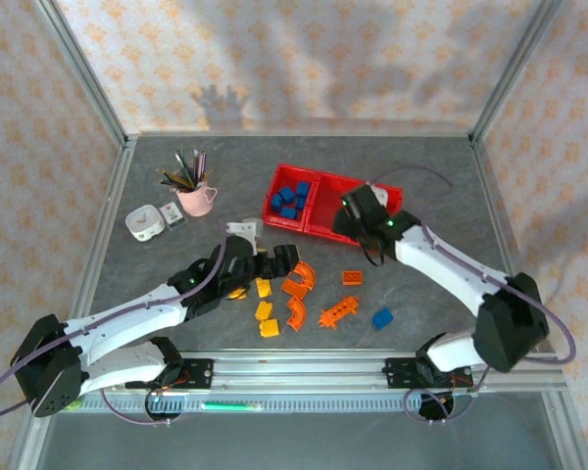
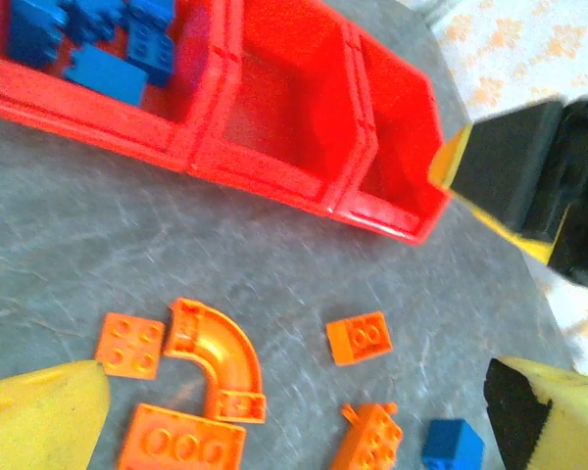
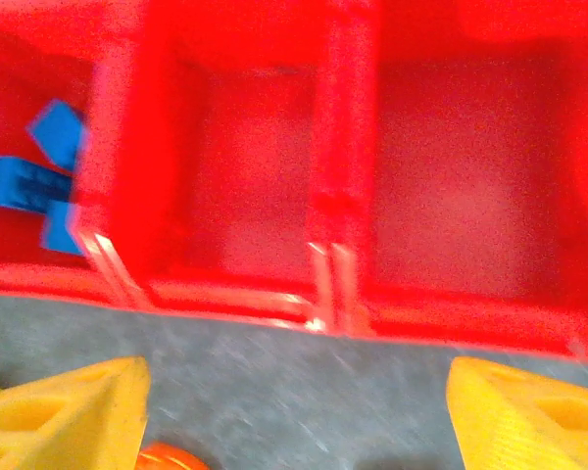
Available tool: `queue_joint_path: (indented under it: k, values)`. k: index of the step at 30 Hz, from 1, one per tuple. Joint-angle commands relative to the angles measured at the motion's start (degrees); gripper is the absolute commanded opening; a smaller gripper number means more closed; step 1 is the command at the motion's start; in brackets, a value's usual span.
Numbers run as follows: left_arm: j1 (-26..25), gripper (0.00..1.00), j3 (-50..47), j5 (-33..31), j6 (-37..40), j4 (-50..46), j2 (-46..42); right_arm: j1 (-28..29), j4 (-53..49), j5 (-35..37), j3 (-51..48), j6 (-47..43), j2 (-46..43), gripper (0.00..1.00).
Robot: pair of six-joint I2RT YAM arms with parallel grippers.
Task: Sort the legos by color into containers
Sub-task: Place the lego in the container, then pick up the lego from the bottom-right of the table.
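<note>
right gripper [image 1: 356, 223] partly hiding containers [image 1: 316, 201], legos [image 3: 29, 184] blurred

Robot test cell, lab-like. My tabletop [image 1: 421, 186] is a grey slab boxed by aluminium framing [image 1: 88, 73], with flower-patterned panels [image 1: 304, 59] for walls and a metal mounting rail [image 1: 304, 370] along the near edge.

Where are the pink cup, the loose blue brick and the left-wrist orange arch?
pink cup [image 1: 194, 203]: top external view, on its body.
loose blue brick [image 1: 382, 318]: top external view, on its top face.
orange arch [image 2: 225, 357]: left wrist view, mid-curve.
</note>
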Motion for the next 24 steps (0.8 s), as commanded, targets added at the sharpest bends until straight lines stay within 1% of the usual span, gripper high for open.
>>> queue_joint_path:
  k: [1,3,7,11,14,20,24]
  values:
    - [-1.95,0.99,0.29,-2.00,-1.90,0.00,0.96,0.59,-7.20,3.32,-4.92,7.72,-5.91,0.80]
    - [-3.05,0.99,0.28,-2.40,-2.43,0.28,1.28,1.76,-10.88,4.76,-7.26,11.95,-9.07,0.80]
    - [-5.44,0.99,1.04,-1.96,-1.90,0.64,2.21,4.44,-14.12,5.67,-11.49,18.97,-12.25,0.81]
    - [-6.92,0.99,1.92,-2.24,-1.15,0.03,3.19,8.43,-16.80,6.41,-14.12,26.27,-13.03,0.82]
    - [-7.55,0.99,1.94,-1.88,-0.83,-0.02,3.37,10.52,-16.62,4.94,-16.83,30.59,-12.97,0.83]
    - [-7.78,0.99,1.78,-1.59,-0.35,-0.15,3.94,15.37,-17.48,5.30,-20.27,38.95,-12.83,0.85]
    - [-7.77,0.99,1.77,-1.70,-0.11,-0.22,4.07,18.40,-17.45,4.78,-21.46,42.99,-11.48,0.86]
